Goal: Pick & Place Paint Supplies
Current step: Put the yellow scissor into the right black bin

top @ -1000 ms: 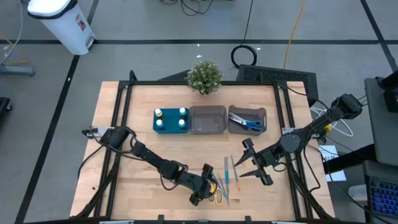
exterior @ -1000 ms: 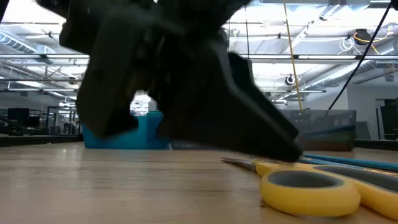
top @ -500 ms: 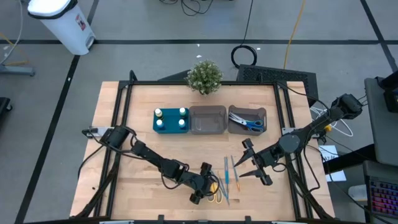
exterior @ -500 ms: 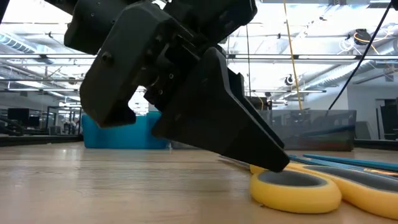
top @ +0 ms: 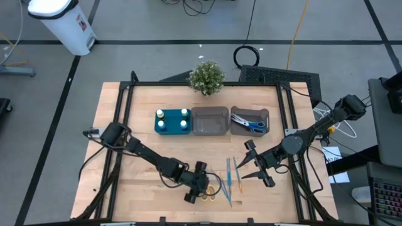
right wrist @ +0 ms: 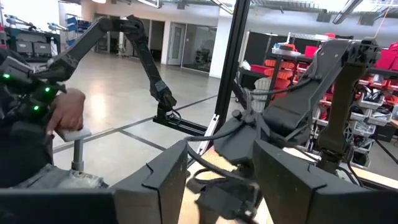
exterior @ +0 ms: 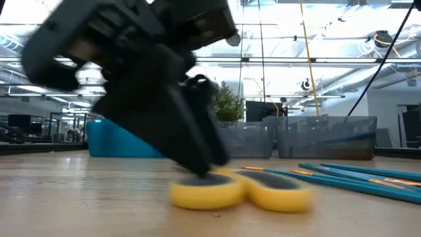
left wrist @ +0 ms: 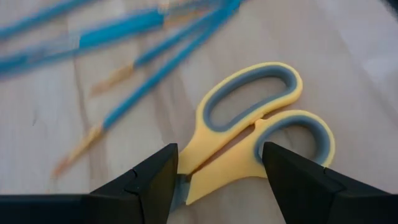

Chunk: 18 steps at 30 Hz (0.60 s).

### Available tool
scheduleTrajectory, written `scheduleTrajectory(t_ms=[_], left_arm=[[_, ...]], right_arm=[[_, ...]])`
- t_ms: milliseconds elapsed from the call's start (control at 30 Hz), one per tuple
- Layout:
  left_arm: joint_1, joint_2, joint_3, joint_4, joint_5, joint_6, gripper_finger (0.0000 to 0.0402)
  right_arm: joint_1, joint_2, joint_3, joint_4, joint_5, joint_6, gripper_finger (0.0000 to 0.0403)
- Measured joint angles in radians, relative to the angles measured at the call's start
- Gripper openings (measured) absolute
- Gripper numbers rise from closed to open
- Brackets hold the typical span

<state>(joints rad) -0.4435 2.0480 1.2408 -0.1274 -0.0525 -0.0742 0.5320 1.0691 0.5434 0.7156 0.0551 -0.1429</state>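
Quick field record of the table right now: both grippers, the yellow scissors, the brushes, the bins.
left gripper: fingers open, straddling the yellow scissors near the pivot, low at the table's front
yellow scissors: flat on the wood, not lifted
right gripper: fingers open, empty, raised beside the blue brushes
blue brushes: loose on the table, right of the scissors
teal tray: holds four white-capped bottles
middle bin: contents unclear
right bin: holds blue-handled scissors

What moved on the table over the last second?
The left hand slid toward the table's left side, dragging the yellow scissors with it, away from the blue sticks; its fingers stand open on either side of them. The right hand, blue sticks and bins kept their places.
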Motion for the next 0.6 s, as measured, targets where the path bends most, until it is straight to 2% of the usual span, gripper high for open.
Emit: scheduleTrajectory(t_ms=[100,367,467,600], left_arm=[[-0.003,-0.041,-0.002,-0.090,-0.011,-0.048,0.0246],[-0.039,-0.098,-0.003,-0.365,-0.134,-0.250,0.0246],[-0.046,-0.102,-0.002,-0.415,-0.180,-0.311,0.0246],[-0.041,-0.101,-0.002,-0.417,-0.193,-0.310,0.0246]], right_arm=[[0.000,0.000,0.000,-0.004,0.000,0.000,0.0172],[-0.001,0.000,0.000,-0.011,0.000,0.000,0.0171],[-0.002,0.000,0.000,-0.013,0.000,0.000,0.0171],[-0.002,0.000,0.000,-0.017,0.000,0.000,0.0171]])
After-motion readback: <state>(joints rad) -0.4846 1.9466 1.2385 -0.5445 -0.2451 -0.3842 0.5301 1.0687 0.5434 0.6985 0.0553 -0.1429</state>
